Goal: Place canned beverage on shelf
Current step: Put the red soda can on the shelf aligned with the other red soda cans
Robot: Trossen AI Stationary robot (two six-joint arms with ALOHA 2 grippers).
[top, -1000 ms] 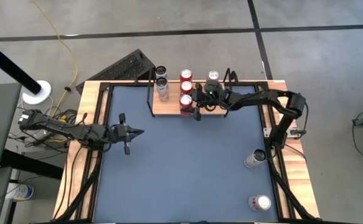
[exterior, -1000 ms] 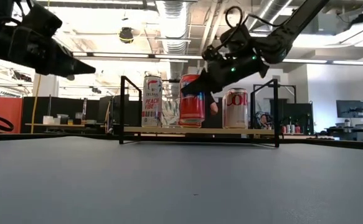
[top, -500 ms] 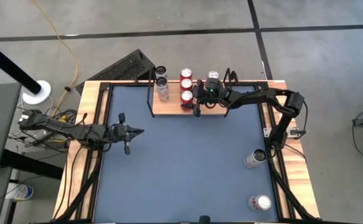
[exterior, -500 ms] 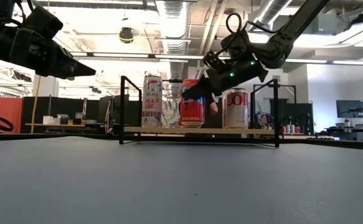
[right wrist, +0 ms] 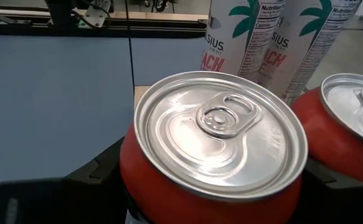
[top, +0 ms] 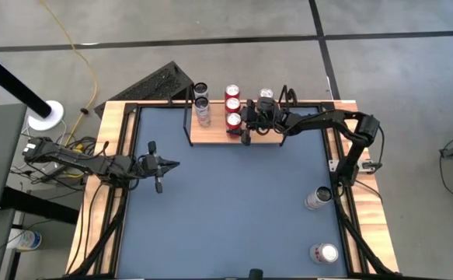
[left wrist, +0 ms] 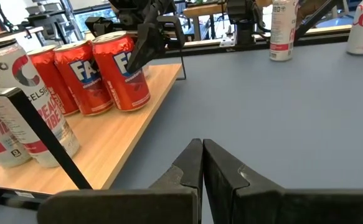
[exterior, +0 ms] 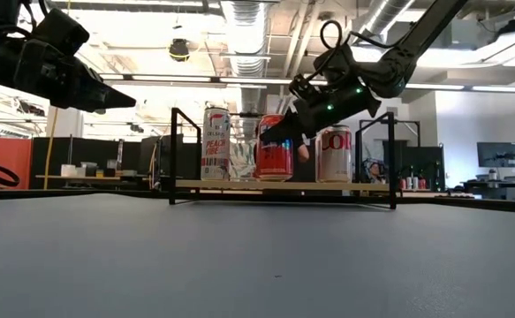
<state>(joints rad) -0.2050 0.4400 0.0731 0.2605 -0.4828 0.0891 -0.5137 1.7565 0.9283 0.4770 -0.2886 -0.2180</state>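
Observation:
The shelf (top: 210, 134) stands at the table's far edge, a light-wood board on a black wire frame. A row of three red cans stands on it. The nearest red can (top: 231, 119) sits between the fingers of my right gripper (top: 240, 124), which reaches in from the table's right. Seen level, this can (exterior: 273, 157) stands upright on the board (exterior: 284, 185). My left gripper (top: 168, 165) hovers shut over the table's left part, pointing level, with nothing in it. My right gripper pinches the red can between its two fingers, one on each side of the wall (right wrist: 131, 168) just below the rim. The fingers (right wrist: 97, 171) come from the table's right, slanting a little downward. The can stands upright with its bottom on the shelf board.
Two tall white cans (top: 202, 105) stand at the shelf's left and a silver can (top: 266, 95) at its right back. The shelf's black posts (exterior: 174, 155) rise at its corners. Two more cans (top: 318, 197) (top: 325, 253) are at the table's right edge.
My right gripper has carried the red can a short way toward the table's far edge and slightly down. The can now stands close in front of the other two red cans, upright as before.

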